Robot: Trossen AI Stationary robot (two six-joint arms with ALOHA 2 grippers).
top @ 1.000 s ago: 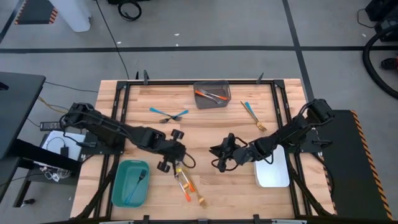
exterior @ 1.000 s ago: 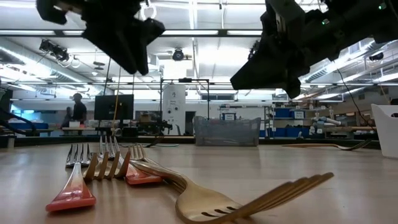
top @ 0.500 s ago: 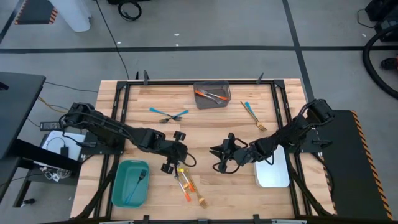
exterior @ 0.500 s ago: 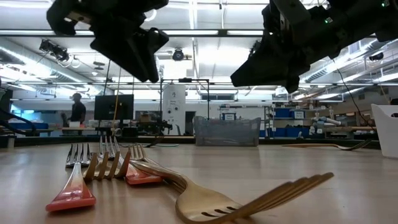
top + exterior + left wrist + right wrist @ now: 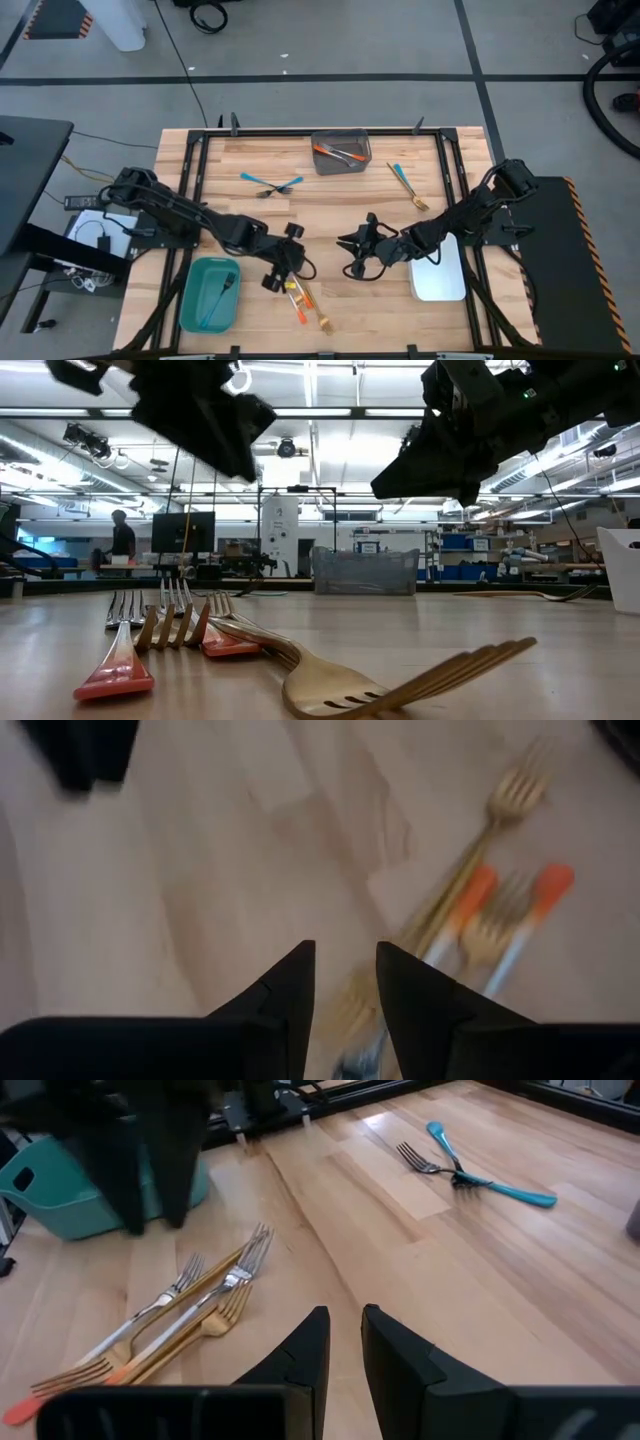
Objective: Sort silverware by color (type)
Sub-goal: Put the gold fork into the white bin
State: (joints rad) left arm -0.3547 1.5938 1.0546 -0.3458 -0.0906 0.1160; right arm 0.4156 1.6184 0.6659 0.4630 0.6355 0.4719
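A pile of silverware (image 5: 301, 297), gold forks and orange-handled forks, lies near the table's front edge. It also shows in the low view (image 5: 180, 625) and both wrist views (image 5: 480, 910) (image 5: 190, 1315). My left gripper (image 5: 283, 270) (image 5: 345, 970) hangs open just above the pile's far end, tipped downward, touching nothing. My right gripper (image 5: 351, 255) (image 5: 340, 1340) hovers to the pile's right, fingers a little apart with nothing between them. Two blue forks (image 5: 272, 185) lie crossed at the far left. A gold fork and a blue piece (image 5: 408, 186) lie at the far right.
A teal bin (image 5: 190, 300) at the front left holds one blue piece. A grey bin (image 5: 340, 140) at the far edge holds orange-handled pieces. A white bin (image 5: 437, 285) stands under my right arm. Bare wood lies between the two grippers.
My left gripper has moved toward the table's near edge and a little right, sinking and tipping farther down over the fork pile. Its fingers stay open. The forks have not moved.
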